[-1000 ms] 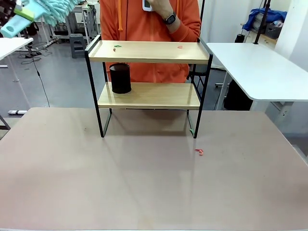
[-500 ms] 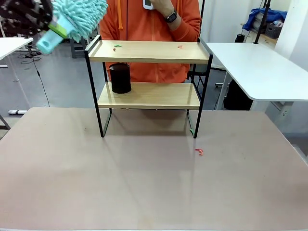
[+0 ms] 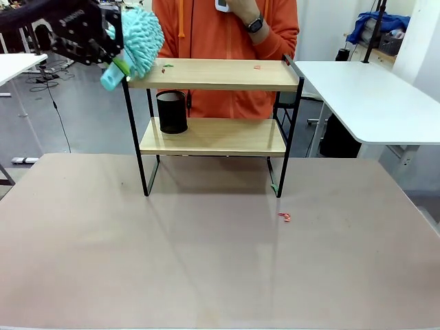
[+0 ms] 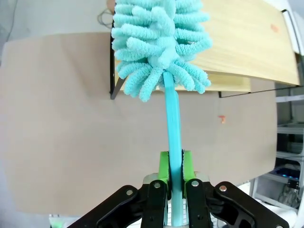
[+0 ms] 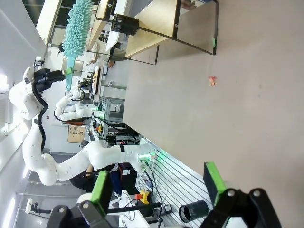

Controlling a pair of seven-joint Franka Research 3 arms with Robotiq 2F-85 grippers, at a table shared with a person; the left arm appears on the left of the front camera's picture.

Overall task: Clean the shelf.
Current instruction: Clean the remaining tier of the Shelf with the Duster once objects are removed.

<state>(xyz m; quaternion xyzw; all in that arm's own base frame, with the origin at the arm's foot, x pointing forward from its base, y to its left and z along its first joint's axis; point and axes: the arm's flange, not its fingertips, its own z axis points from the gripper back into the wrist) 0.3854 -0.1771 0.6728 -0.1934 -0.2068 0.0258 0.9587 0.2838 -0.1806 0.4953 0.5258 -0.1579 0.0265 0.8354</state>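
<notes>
Across the grey-brown table (image 3: pixel 206 275), toward its far edge, stands the shelf (image 3: pixel 213 136): two light wooden boards in a thin black frame, its legs on the tabletop. Behind it stands a person in an orange hooded top (image 3: pixel 206 27), one hand raised.

Left gripper (image 4: pixel 174 183): fingers clenched on the thin turquoise handle of a microfibre duster (image 3: pixel 141 34). The fluffy head hangs over the upper board's left end; whether the fibres touch the frame cannot be told.

Right gripper (image 5: pixel 156 190): fingers released and spread wide, holding nothing, well apart from the shelf.

Black cylindrical cup (image 3: pixel 172 112): upright on the lower board, near its left end.

Small scraps: a green one (image 3: pixel 167 67) at the left of the upper board, a red one (image 3: pixel 257 67) toward its right, and another red one (image 3: pixel 284 217) on the table near the right front leg.

Step in hand, as judged: bringing the duster to the start of a sweep along the upper board; both scraps lie there, so wiping is not yet under way.

Next move, as judged: lower the head onto the board and draw it rightward with light contact, so the slim rack does not shift; the lower board would mean working around the cup
</notes>
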